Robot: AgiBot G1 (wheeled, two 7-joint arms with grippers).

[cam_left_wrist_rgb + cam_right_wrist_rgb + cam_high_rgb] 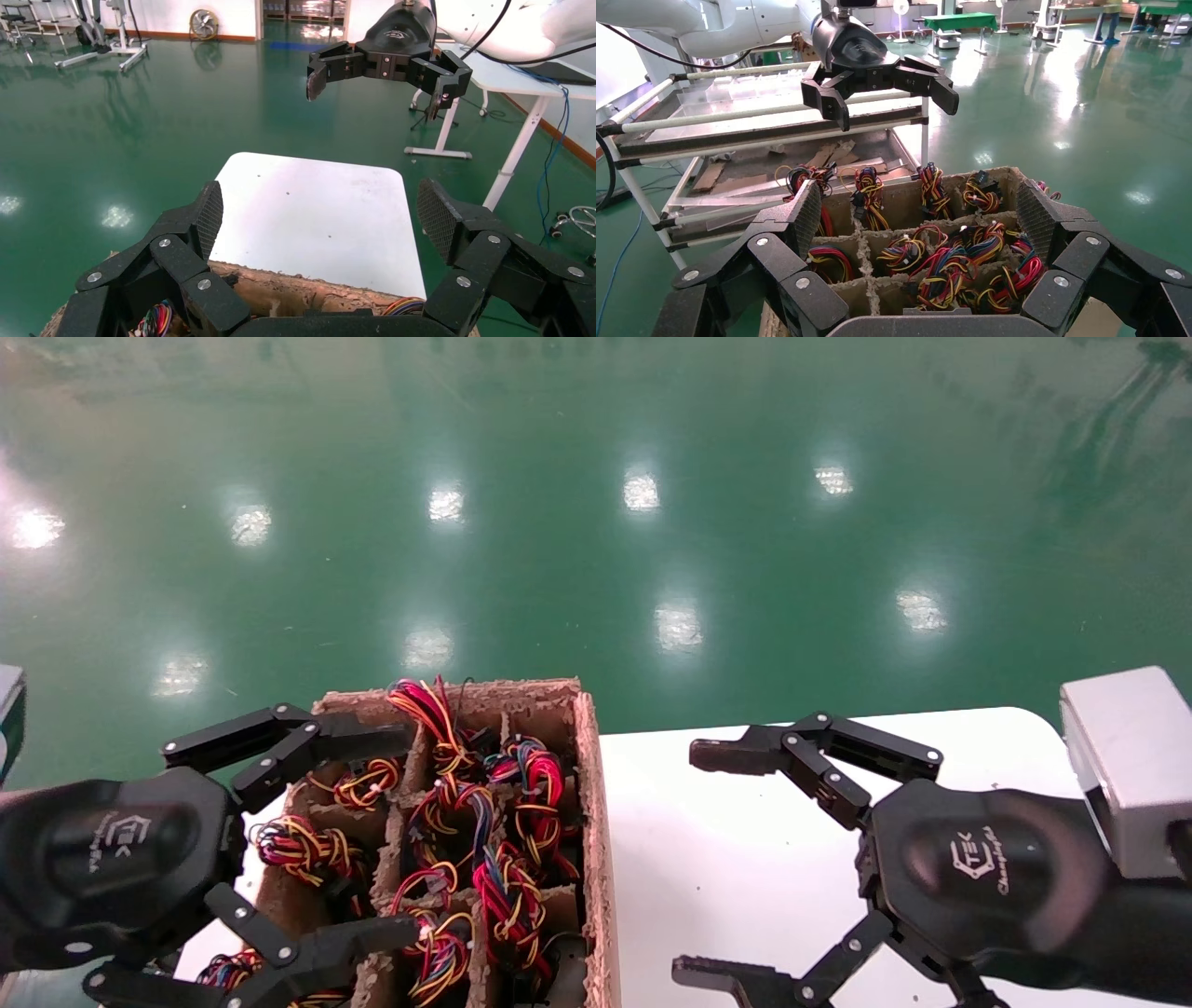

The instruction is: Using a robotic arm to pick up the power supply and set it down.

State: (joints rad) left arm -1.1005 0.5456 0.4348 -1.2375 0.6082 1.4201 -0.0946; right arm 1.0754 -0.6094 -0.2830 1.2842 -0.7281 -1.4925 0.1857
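Black linked fingers of the left gripper [386, 836] fill the near left of the head view, spread wide over a brown pulp-cardboard divider crate [596, 859]; nothing is held between them. White lettering on the gripper's black shell reads roughly "TEK", with a smaller word beside it too blurred to read. The right gripper [708, 864], also black with linked fingers, hangs above a white rounded-corner table [745, 822], its jaws likewise wide apart and empty. Its shell bears a white logo with "TEK" and a slanted word that looks like "Changingtek", though the letters are not crisp. A plain light-grey box [1127, 766] sits on the right wrist.

The crate stands at the table's left end, just left of the bare white surface, and is split into compartments by pulp walls. The power supplies [947, 263] lie in these cells: bundles of braided red, yellow, orange and blue wire with black connectors rise out of nearly every compartment, while the grey metal bodies are mostly hidden below the wires. No unit is lifted or touched by either gripper.

Seen from the right wrist, the left gripper [880, 95] hovers above the far side of the crate, with a white-tube rack [736, 133] behind it. A glossy green floor [596, 523] surrounds the table.
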